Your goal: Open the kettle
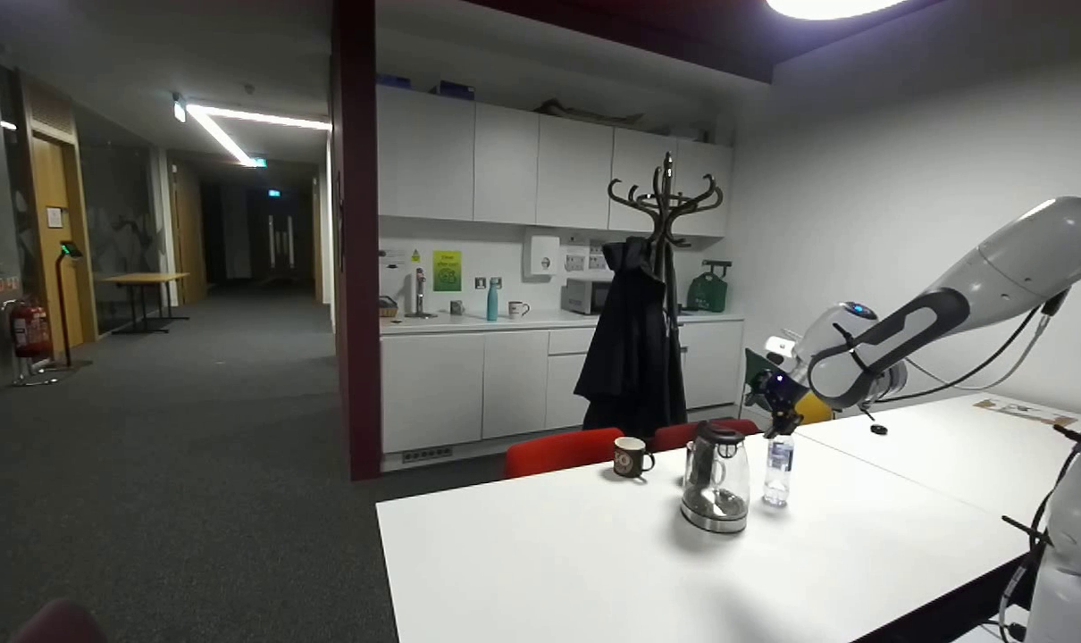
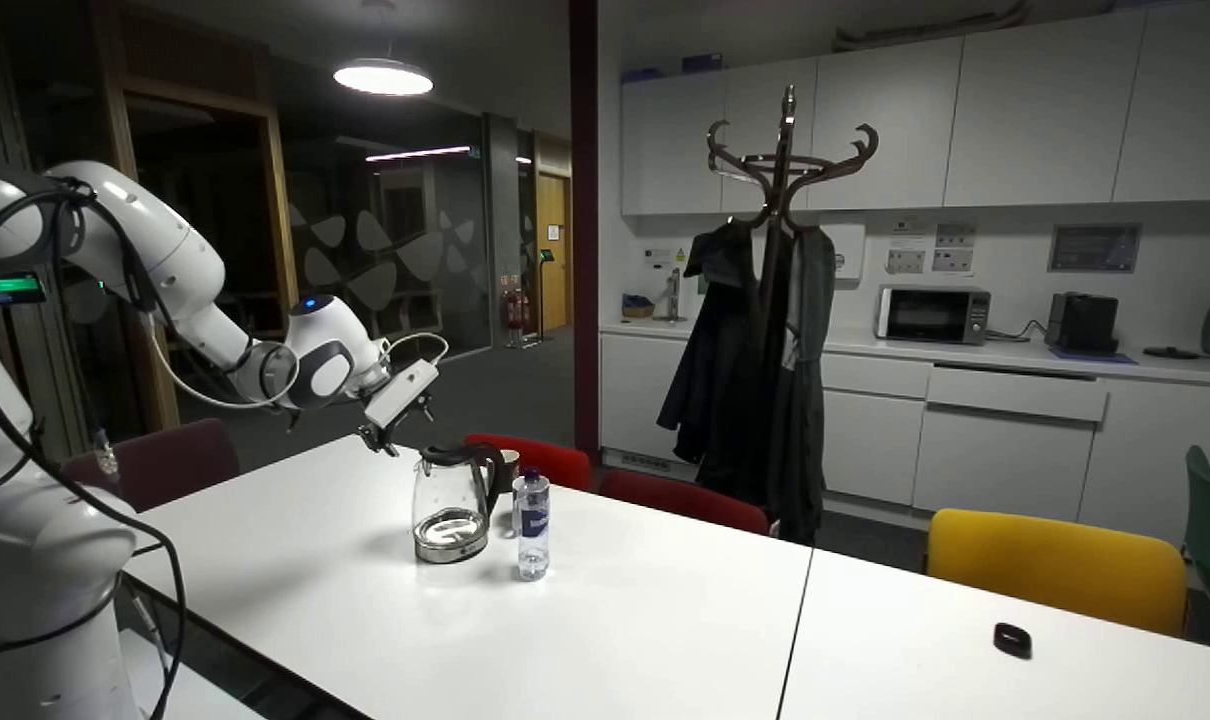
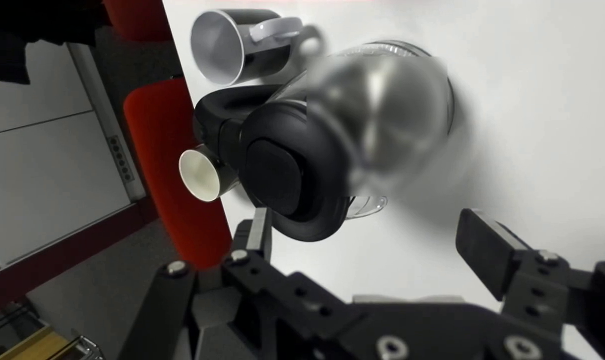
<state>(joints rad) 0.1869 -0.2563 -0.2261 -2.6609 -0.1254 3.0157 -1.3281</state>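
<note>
- Kettle [image 1: 716, 482] stands upright on the white desk [image 1: 540, 563], glass-walled with a silver base [image 1: 715, 518]; a slim bottle [image 2: 533, 535] is just beside it.
- Its black lid [image 3: 302, 170] looks seated over the top, so the opening itself appears not yet done.
- The claw [image 3: 370, 240] holds nothing: its two fingers [image 3: 258, 231] are spread wide, with desk surface showing between them in the wrist view.
- In an exterior view it hangs near the lid, on the side away from the handle [image 2: 495, 480], with a gap showing between claw and kettle. In the wrist view one finger overlaps the lid's edge, which I take for line of sight, not contact.
- Step in hand, as I judge it: the approach, lining up with the lid before any touch.
- Next move: bring the claw over the lid and free it. A flat panel [image 3: 273, 177] lies in the lid's middle; whether it is a button, or the release sits by the handle, I cannot tell.
- If a button, drawing the fingers together and pressing straight down should serve.
- If a lift, one fingertip under the rim seems likelier; a sideways shove could slide the kettle into the mug [image 3: 200, 175] near its handle.
</note>
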